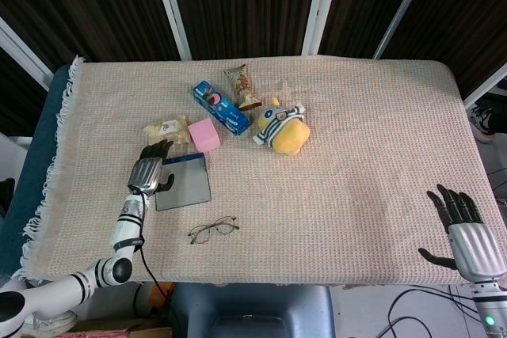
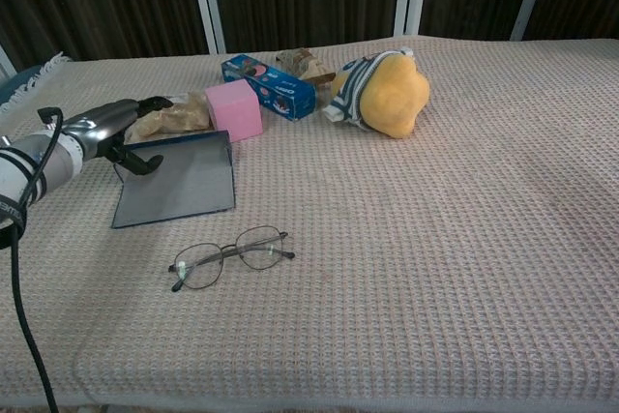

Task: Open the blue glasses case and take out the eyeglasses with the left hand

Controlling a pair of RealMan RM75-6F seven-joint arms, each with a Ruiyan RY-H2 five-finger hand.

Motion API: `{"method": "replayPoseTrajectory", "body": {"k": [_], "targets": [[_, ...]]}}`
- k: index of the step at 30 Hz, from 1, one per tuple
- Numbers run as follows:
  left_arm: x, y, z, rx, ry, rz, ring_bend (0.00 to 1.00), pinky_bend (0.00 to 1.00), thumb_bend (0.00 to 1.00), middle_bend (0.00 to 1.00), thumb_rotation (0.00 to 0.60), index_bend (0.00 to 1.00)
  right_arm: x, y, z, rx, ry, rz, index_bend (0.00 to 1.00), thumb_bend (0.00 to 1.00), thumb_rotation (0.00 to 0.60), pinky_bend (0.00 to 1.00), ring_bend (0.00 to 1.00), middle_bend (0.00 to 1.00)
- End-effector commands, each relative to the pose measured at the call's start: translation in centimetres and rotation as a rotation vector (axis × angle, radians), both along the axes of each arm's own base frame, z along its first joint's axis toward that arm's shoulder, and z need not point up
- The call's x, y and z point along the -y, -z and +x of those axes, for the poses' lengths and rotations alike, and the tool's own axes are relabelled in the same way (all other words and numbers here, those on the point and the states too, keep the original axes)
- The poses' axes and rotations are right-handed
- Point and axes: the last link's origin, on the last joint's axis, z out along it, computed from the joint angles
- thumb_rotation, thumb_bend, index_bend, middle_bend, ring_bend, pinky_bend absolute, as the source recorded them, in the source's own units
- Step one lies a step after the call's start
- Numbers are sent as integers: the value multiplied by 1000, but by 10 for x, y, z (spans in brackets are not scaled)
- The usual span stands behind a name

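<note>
One robot hand (image 1: 150, 174) (left) on case (image 1: 184, 193)

Illumination is bright, even and diffuse from overhead; the tablecloth (image 1: 356, 140) is uniformly lit, with only short, soft shadows beneath objects such as the yellow plush toy (image 2: 387, 94). Both views are sharp, without glare or motion blur. The background behind the table is dark
</note>
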Motion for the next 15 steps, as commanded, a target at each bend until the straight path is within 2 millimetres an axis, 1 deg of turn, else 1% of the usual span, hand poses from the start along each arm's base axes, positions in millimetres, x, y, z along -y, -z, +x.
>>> {"method": "replayPoseTrajectory", "body": {"k": [1,2,5,6,8,9,11,12,13,14,15], "targets": [[15,-21,3,-6,64,16,0,28,418,0,598,0,0,-1,0,1,0,-2,0,187,600,0,0,0],[22,-28,4,-11,92,25,0,28,418,0,597,0,0,-1,0,1,0,-3,0,187,600,0,0,0],[59,-55,0,-34,181,30,0,19,419,0,599,0,1,0,-1,-2,1,-2,0,187,600,0,0,0],[77,-68,-5,-52,204,32,0,14,419,0,600,0,0,1,-1,-5,1,-1,0,186,600,0,0,0],[104,-85,-14,-79,233,42,0,6,420,0,600,0,0,3,0,-11,0,2,0,187,600,0,0,0],[121,-95,-20,-89,250,57,0,3,421,0,600,0,-1,4,0,-15,0,6,0,186,600,0,0,0],[146,-106,-31,-79,282,91,0,0,419,0,600,0,-1,7,1,-21,0,11,0,187,600,0,0,0],[162,-110,-39,-63,314,112,0,0,419,0,600,0,-1,8,2,-26,-3,14,0,187,600,0,0,0],[174,-112,-47,-52,338,123,0,0,419,0,600,0,-1,9,2,-28,-3,17,0,186,600,0,0,0],[187,-114,-59,-42,357,139,0,0,419,0,600,0,0,11,3,-31,-4,19,0,187,600,0,0,0],[195,-115,-68,-39,363,154,0,0,419,0,600,0,0,12,3,-36,-5,19,0,187,600,0,0,0]]}}
